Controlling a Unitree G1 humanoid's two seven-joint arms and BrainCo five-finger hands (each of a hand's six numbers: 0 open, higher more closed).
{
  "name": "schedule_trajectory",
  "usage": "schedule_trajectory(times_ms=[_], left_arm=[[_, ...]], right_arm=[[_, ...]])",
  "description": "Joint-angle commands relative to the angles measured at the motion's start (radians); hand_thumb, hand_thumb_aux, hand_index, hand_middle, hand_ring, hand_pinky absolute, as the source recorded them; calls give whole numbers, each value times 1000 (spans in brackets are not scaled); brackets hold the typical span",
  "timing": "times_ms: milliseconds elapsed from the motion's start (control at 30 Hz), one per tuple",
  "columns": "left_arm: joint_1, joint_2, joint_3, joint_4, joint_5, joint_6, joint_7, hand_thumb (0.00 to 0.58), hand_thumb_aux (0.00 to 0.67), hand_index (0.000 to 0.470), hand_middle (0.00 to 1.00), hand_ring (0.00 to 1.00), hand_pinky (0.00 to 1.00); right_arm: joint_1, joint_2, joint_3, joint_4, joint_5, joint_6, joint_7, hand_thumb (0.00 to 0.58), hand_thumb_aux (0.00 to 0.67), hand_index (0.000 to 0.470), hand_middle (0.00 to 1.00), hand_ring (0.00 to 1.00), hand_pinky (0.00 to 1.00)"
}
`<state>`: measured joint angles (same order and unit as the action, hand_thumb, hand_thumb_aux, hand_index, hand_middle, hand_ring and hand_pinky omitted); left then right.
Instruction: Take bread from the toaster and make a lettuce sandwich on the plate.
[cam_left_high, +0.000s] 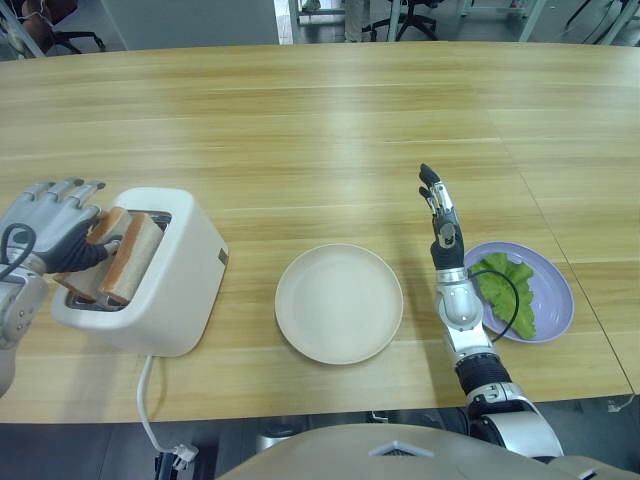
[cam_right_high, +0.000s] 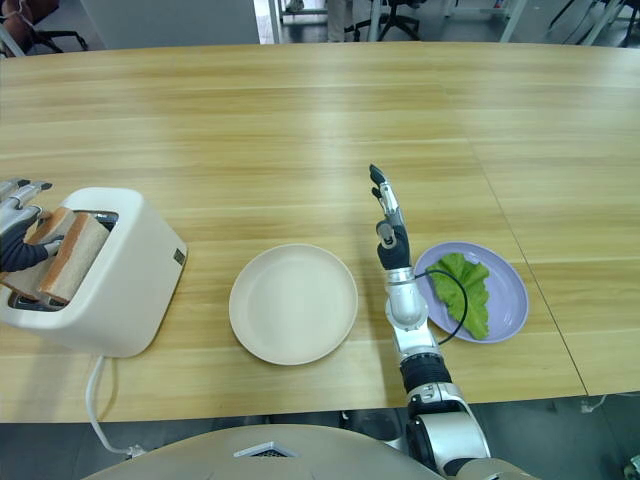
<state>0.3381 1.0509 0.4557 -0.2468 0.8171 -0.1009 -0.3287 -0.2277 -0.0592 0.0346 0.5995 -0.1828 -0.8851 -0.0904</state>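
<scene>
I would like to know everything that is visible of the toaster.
The toaster is a cream-white box with rounded edges, smooth like plastic. It stands upright on the wooden table, left of the plate. Two bread slices stick out of its top slots; the left hand is at the outer slice. A white cord leaves its base and hangs over the table edge.

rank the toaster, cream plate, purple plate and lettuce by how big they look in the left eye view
1. toaster
2. cream plate
3. purple plate, close to the cream one, so that pair is unsure
4. lettuce
</scene>
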Motion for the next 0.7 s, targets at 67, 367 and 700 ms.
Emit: schedule_trajectory(times_ms=[67,367,700], left_arm=[[-13,-29,-12,-48,-72,-16,-42,580,670,460,0,0,0],[-57,-69,2,-91,-118,14,-70,580,670,460,1000,1000,1000],[-83,-84,9,-102,-122,28,-69,580,670,460,1000,1000,1000]], right_arm=[[2,1,4,9,-6,5,-4,0,0,0,0,0,0],[0,-1,3,16,-9,2,-9,0,0,0,0,0,0],[-4,-4,5,23,-9,0,-13,0,0,0,0,0,0]])
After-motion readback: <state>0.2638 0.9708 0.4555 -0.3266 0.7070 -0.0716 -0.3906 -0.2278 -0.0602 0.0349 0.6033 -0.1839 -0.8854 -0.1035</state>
